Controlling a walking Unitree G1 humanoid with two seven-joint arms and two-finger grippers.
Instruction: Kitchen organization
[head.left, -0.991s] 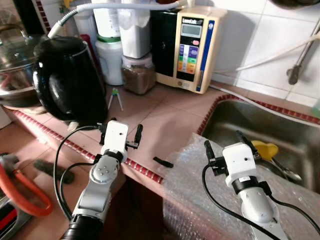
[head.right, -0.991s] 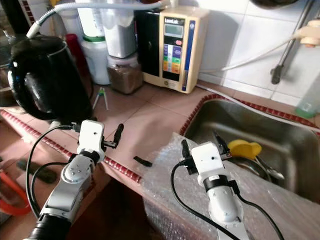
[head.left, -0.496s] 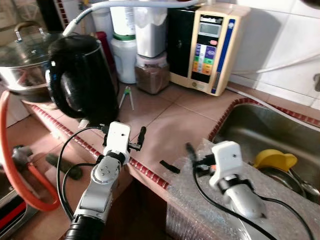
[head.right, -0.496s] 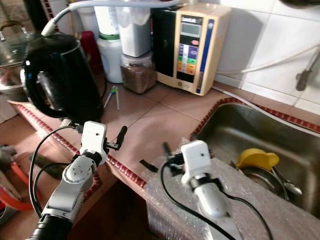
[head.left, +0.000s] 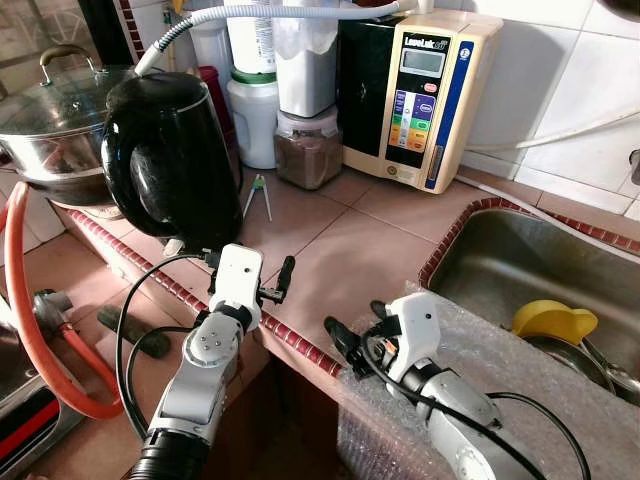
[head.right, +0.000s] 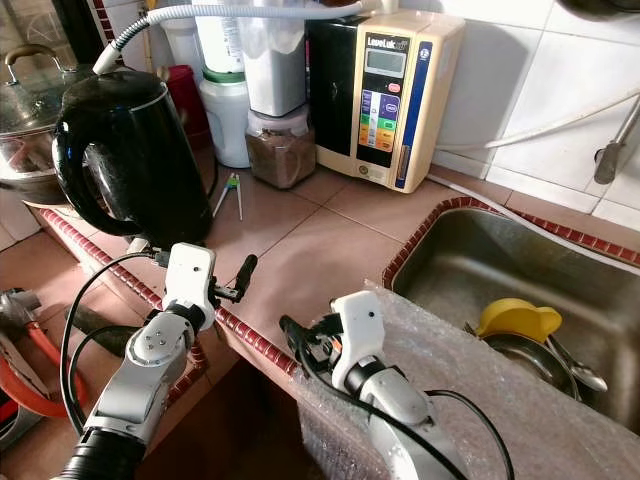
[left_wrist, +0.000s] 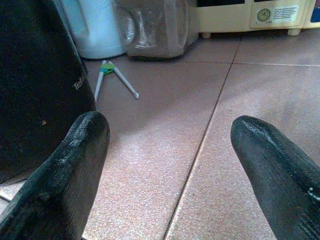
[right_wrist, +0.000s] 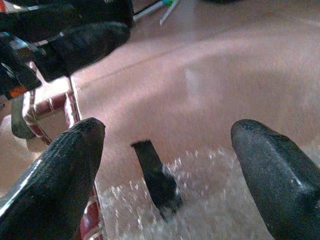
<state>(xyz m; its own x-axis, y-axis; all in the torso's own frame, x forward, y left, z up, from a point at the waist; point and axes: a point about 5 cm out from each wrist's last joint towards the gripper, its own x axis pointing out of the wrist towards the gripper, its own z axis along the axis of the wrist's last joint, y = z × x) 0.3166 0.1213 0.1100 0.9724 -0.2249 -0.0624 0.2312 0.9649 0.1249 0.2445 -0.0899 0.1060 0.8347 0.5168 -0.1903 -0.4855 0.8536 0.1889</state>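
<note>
Lying on the tiled counter (head.left: 340, 250) at the bubble wrap's (head.left: 520, 350) edge, the small black clip (right_wrist: 156, 177) sits between the right gripper's (right_wrist: 167, 155) spread fingers, touching neither. Its near end is blurred against the wrap. The left gripper (left_wrist: 170, 150) hovers open and empty near the black kettle (head.left: 165, 160), above the counter's red-tiled edge.
</note>
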